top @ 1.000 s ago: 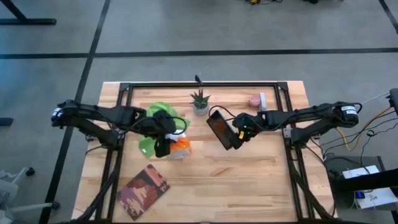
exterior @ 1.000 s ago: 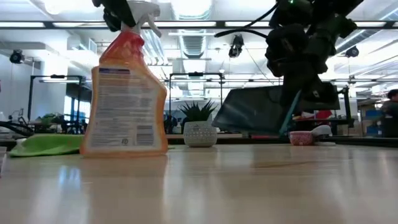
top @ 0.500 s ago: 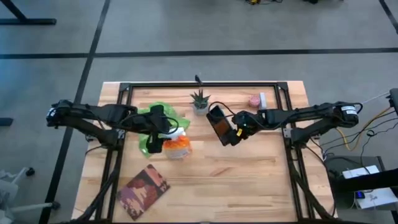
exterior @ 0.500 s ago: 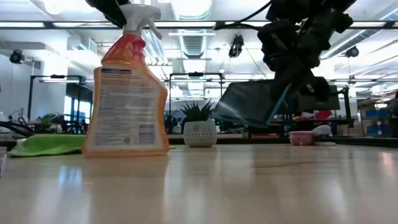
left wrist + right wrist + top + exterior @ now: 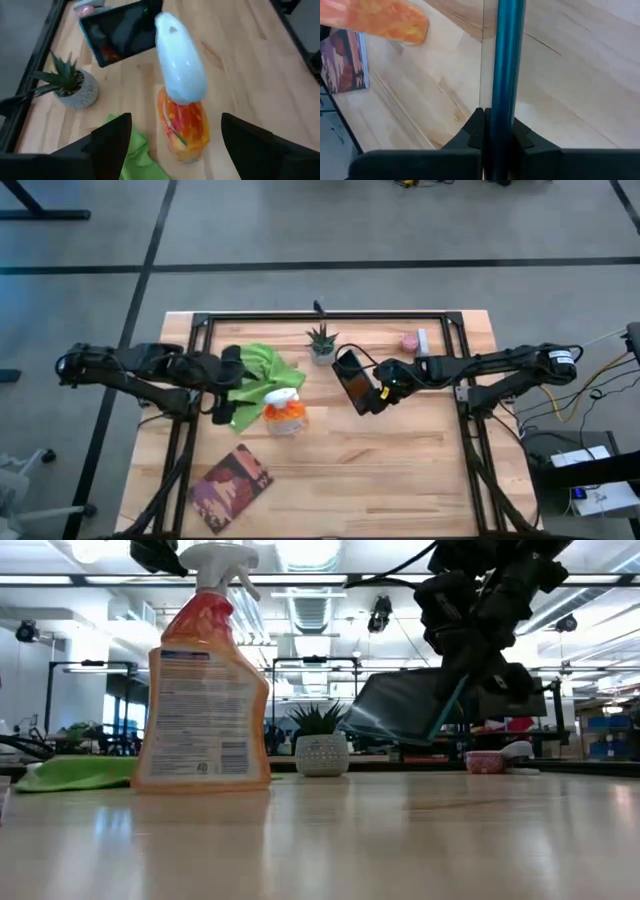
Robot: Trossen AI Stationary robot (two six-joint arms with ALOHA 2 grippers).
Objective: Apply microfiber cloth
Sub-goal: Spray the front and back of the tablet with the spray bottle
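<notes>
Change: the left gripper (image 5: 222,388) had drawn back from the spray bottle (image 5: 283,412) toward the table's left edge; the bottle stood free.
Left gripper: fingers spread wide, holding nothing, poised near the cloth's left edge.
Right gripper (image 5: 381,396): clamped on the edge of the tablet (image 5: 351,381), held tilted above the table (image 5: 400,460).
Microfiber cloth (image 5: 258,369): lay rumpled on the table, just behind the bottle and left of the potted plant (image 5: 321,343).
Handling: judged light, limp, non-slip; it would drape and bunch when lifted.
Grasp point: a raised fold near the left edge, clear of the bottle.
</notes>
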